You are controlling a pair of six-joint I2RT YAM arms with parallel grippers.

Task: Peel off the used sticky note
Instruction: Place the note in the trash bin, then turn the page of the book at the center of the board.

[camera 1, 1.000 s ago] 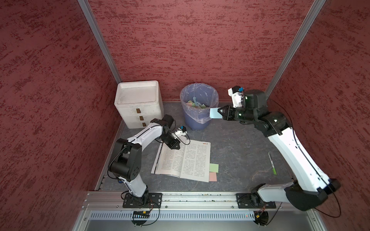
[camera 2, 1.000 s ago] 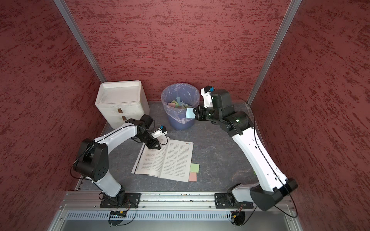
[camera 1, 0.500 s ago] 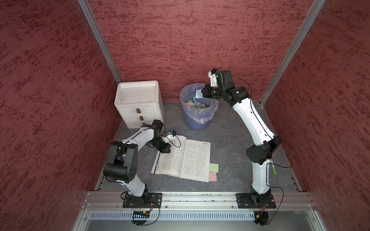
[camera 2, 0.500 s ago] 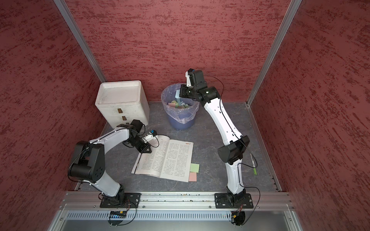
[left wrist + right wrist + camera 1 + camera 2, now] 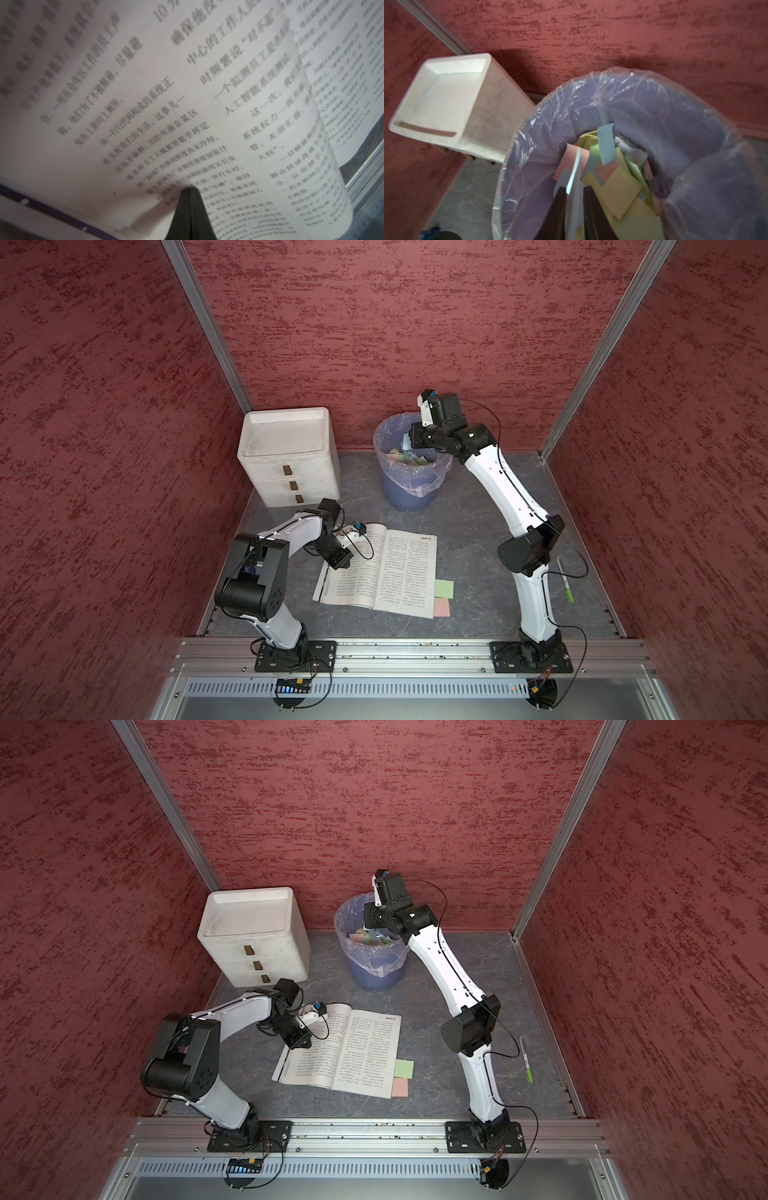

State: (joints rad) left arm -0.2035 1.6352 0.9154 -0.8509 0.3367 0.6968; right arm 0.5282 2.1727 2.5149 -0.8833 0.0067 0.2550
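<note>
Sticky note, pale blue (image 5: 574,169), stands edge-on between your right gripper's (image 5: 575,192) fingers above the lined bin (image 5: 643,108) of discarded notes. Those jaws are slightly parted, with a gap beside the paper, so it isn't pinched. Your left gripper (image 5: 190,188) is fully closed, its tip pressing the open book's (image 5: 145,83) page.

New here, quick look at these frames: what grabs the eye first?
The right jaws, parted over the bin, with a blue note in the gap above a heap of pastel notes. Then the left jaws, shut, tip on the open book, where a green note and a pink note stick out past its page edge.
</note>
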